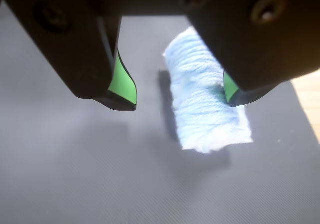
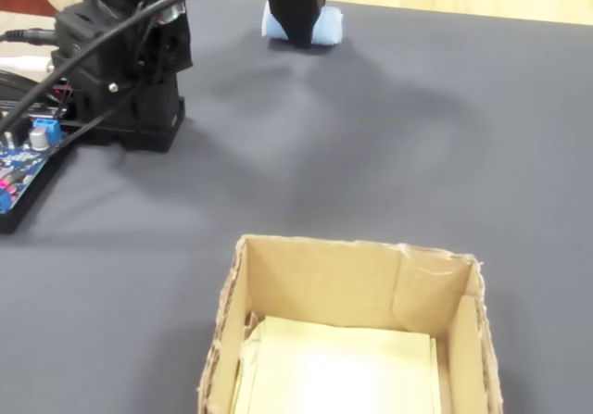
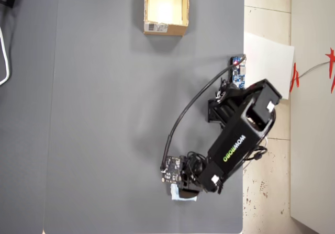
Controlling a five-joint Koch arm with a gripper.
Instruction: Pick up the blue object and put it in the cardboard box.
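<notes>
Overhead, the arm hides most of the blue object (image 3: 182, 195) beneath the gaping claw (image 1: 180, 96).

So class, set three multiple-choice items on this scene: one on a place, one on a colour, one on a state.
1. Where is the pale blue ribbed soft block?
A. Inside the box
B. On the grey mat, at the claw
C. On the circuit board

2. What colour are the claw's fingertip pads?
A. Green
B. Red
C. White

3. What state is the claw in?
A. Open
B. Shut on the block
C. Out of view

Answers:
1 B, the block lies on the mat, far from the tan cardboard box.
2 A, the wrist view shows green pads.
3 A, a wide gap separates the jaws.
</notes>
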